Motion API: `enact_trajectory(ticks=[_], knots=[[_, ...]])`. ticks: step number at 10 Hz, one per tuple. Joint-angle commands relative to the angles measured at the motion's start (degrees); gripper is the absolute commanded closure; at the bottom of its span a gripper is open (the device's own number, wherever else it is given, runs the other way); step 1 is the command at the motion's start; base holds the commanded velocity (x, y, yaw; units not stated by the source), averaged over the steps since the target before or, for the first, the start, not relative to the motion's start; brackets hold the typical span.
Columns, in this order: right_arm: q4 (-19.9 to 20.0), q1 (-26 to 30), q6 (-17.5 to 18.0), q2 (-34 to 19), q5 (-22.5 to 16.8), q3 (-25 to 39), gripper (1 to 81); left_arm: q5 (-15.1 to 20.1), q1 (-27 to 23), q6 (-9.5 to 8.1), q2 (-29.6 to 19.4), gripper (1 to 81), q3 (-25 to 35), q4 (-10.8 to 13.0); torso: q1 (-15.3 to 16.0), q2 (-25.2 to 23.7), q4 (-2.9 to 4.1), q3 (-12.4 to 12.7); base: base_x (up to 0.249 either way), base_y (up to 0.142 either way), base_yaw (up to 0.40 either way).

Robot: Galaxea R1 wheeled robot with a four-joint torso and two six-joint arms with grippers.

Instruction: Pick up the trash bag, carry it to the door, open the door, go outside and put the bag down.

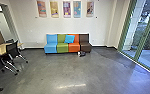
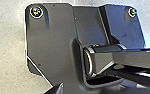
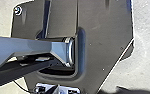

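Frankly, I cannot tell how open the left hand (image 2: pixel 57 89) and right hand (image 3: pixel 56 89) are.

A sofa (image 1: pixel 62 48) in blue, green, orange and brown sections stood against the white wall (image 1: pixel 28 30), a blue cushion (image 1: pixel 69 39) on its seats. Five pictures (image 1: pixel 66 9) hung above. On the grey floor (image 1: pixel 56 70), near the brown end, lay what looked like a small dark-and-white bundle (image 1: pixel 82 53). Black chairs (image 1: pixel 13 50) stood by a table (image 1: pixel 3 47), across from green-framed glass (image 1: pixel 147 42).
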Motion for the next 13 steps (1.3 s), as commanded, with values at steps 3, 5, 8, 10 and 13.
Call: enact_trajectory(ticks=[3, 5, 8, 10, 13], knots=[[-0.53, 2.06, -0.74, 0.46, -3.52, 0.46, 1.0, 2.99, -2.39, 0.22, 0.14, 1.0, 0.18, 0.25, 0.0, 0.0, 0.0, 0.0, 0.185, -0.077, 0.0], [-0.53, 2.06, -0.74, 0.37, -3.52, 0.46, 1.0, 2.9, -2.39, 0.22, 0.23, 1.0, 0.18, 0.25, 0.0, 0.0, 0.0, 0.0, 0.189, -0.07, 0.0], [-0.53, 2.06, -0.74, 0.29, -3.52, 0.46, 1.0, 2.9, -2.39, 0.22, 0.15, 1.0, 0.18, 0.25, 0.0, 0.0, 0.0, 0.0, 0.189, 0.0, 0.0], [-0.53, 2.15, -0.74, 0.29, -3.52, 0.46, 1.0, 2.9, -2.39, 0.22, 0.23, 1.0, 0.18, 0.25, 0.0, 0.0, 0.0, 0.0, 0.189, 0.0, 0.0], [-0.53, 2.15, -0.74, 0.37, -3.52, 0.46, 1.0, 2.9, -2.39, 0.22, 0.14, 1.0, 0.71, 0.25, 0.0, 0.0, 0.0, 0.0, 0.19, 0.0, 0.0]])
